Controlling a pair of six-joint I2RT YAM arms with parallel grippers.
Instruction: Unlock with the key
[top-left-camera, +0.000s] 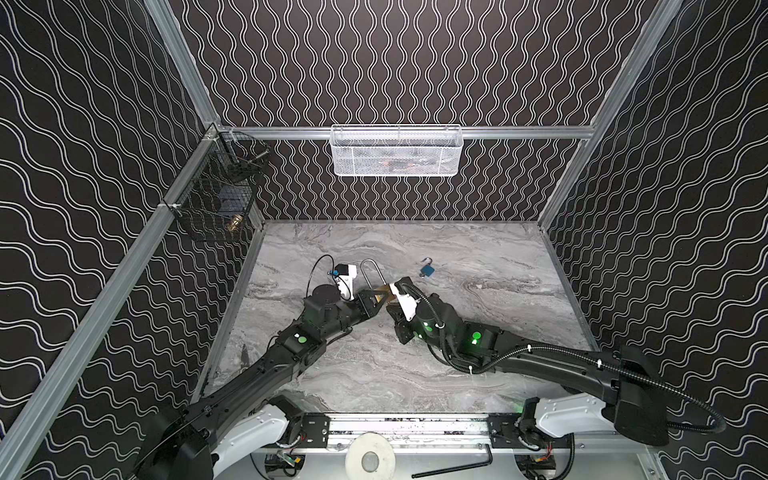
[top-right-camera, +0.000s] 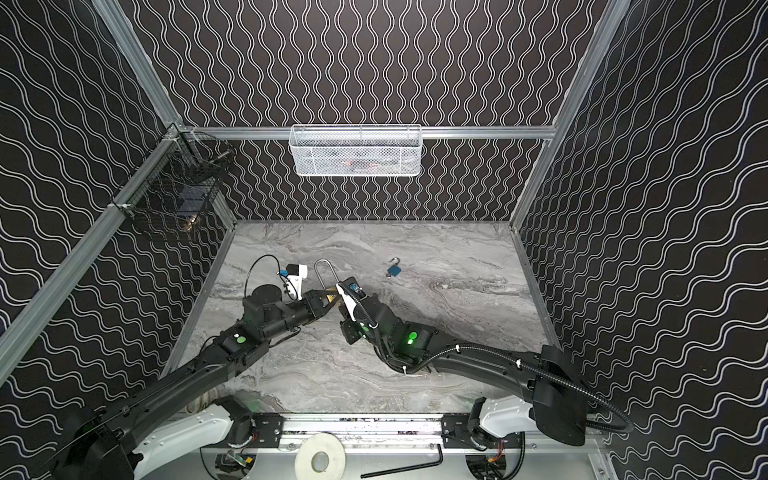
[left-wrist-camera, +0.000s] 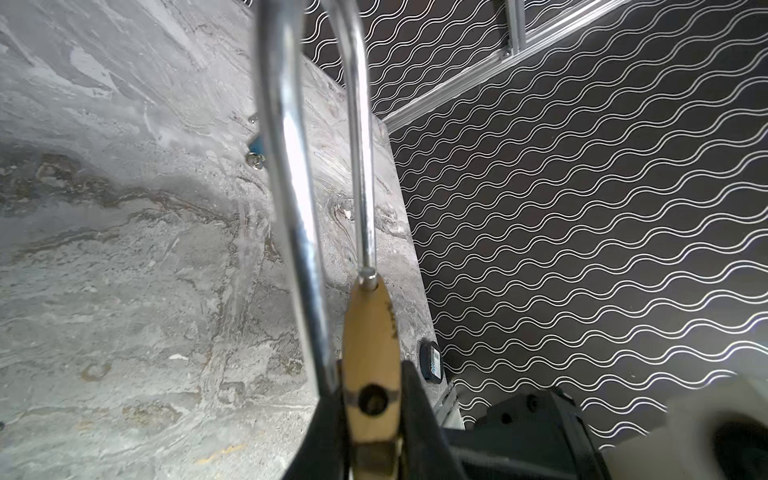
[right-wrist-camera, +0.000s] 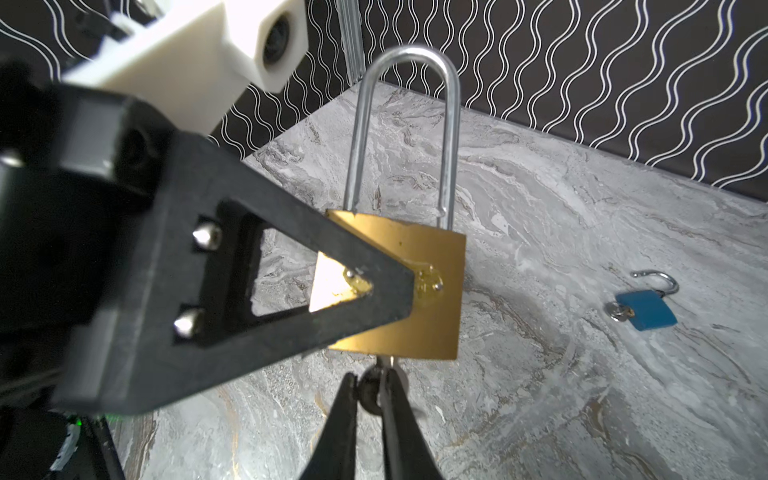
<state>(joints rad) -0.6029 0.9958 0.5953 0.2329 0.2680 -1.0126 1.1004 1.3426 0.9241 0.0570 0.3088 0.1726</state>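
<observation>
Black walls (top-left-camera: 395, 62) printed with thin white wavy lines close the space in on three sides. Bare aluminium rails (top-left-camera: 519, 132) run up the corners and along the walls partway up. A white mesh basket (top-left-camera: 395, 151) hangs from the back rail, near its middle. A black wire basket (top-left-camera: 216, 199) hangs from the left rail, close to the back corner. The floor of the cell is a grey marbled tabletop (top-left-camera: 478, 257) with darker veins. Along the front edge, on a metal ledge, lie a pale roll of tape (top-left-camera: 357, 461) and a black hex key (top-left-camera: 453, 467).
</observation>
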